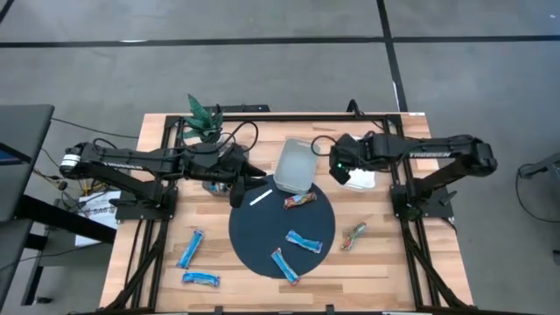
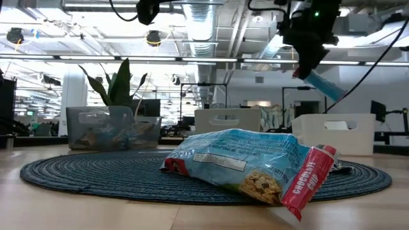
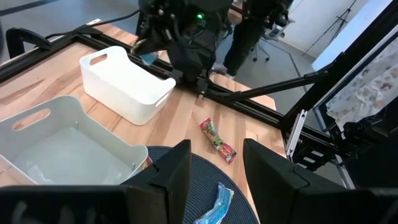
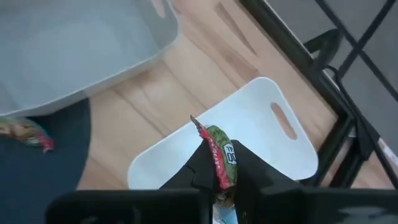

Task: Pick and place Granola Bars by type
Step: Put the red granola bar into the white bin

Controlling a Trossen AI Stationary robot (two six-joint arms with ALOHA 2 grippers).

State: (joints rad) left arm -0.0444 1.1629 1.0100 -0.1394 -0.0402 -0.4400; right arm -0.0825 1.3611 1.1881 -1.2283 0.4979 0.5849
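My right gripper (image 1: 339,164) is shut on a blue granola bar with a red end (image 2: 323,86), above the white bin (image 1: 362,180). My left gripper (image 3: 214,174) is open and empty, hovering at the far left edge of the round dark mat (image 1: 254,236). Two blue bars (image 1: 304,241) (image 1: 284,265) and a multicoloured one (image 1: 299,201) lie flat on the mat. Two more blue bars (image 1: 191,248) (image 1: 200,279) lie on the wood to the mat's left. Another multicoloured bar (image 1: 353,234) lies to its right. My right gripper pinches the bar between its two fingers near one end, and the red crimped end (image 4: 211,146) sticks out past the fingertips. The bar is lifted clear. It hangs tilted below the gripper (image 2: 307,38) over the white bin (image 4: 249,137).
A translucent bin (image 1: 296,164) sits at the mat's far edge, next to the white bin. A third bin with bars in it (image 2: 112,128) and a plant (image 1: 203,114) stand toward the far left. A thin white stick (image 1: 260,197) lies on the mat near my left gripper.
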